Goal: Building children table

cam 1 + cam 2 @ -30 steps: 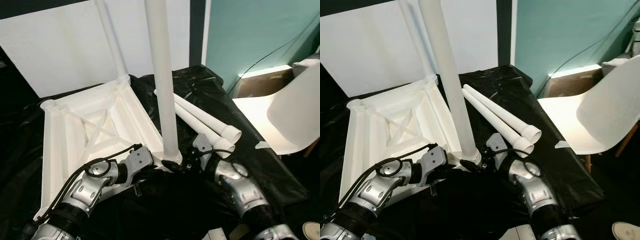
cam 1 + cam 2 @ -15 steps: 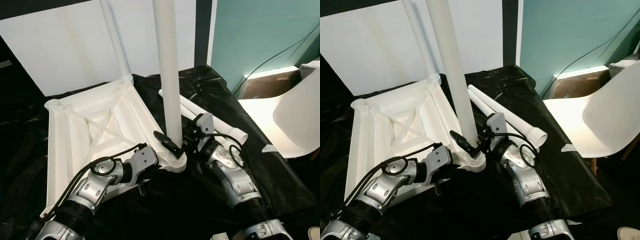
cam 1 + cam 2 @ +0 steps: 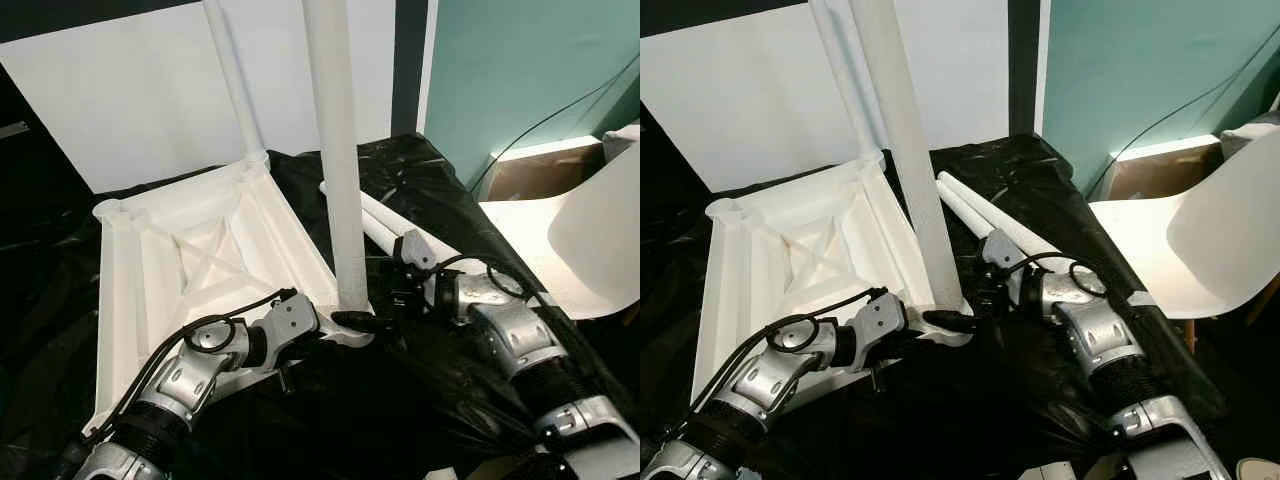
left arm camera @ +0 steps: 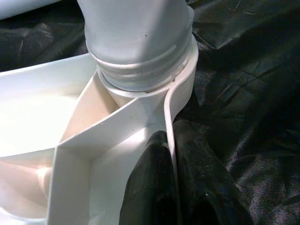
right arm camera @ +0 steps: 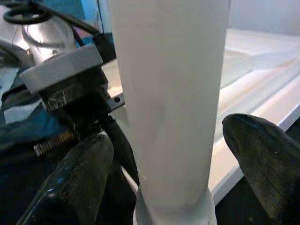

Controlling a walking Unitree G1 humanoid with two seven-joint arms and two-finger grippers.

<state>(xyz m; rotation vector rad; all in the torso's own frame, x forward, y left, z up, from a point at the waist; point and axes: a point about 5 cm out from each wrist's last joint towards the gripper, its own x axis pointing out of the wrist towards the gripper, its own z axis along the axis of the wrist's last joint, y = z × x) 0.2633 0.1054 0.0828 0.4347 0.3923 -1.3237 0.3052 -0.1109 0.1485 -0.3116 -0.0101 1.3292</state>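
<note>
The white table top [image 3: 200, 260] lies upside down on a black sheet. One white leg [image 3: 335, 150] stands upright in the near right corner socket [image 4: 140, 70]. A second leg [image 3: 232, 85] stands at the far corner. My left gripper [image 4: 169, 136] is shut on the table top's thin rim just below that socket. My right gripper [image 5: 171, 164] is open, one finger [image 5: 79, 183] on each side of the upright leg close to its base, with a small gap on either side. Two loose legs [image 3: 385, 222] lie on the sheet behind my right arm.
A white chair [image 3: 590, 235] stands at the right, close to my right arm. A white board [image 3: 130, 100] leans behind the table top, with a teal wall [image 3: 520, 70] and a cable to its right. The black sheet [image 3: 40, 300] covers a work table.
My right gripper has stayed near the base of the upright leg, and its wrist has turned. My left gripper has kept its hold on the rim.
</note>
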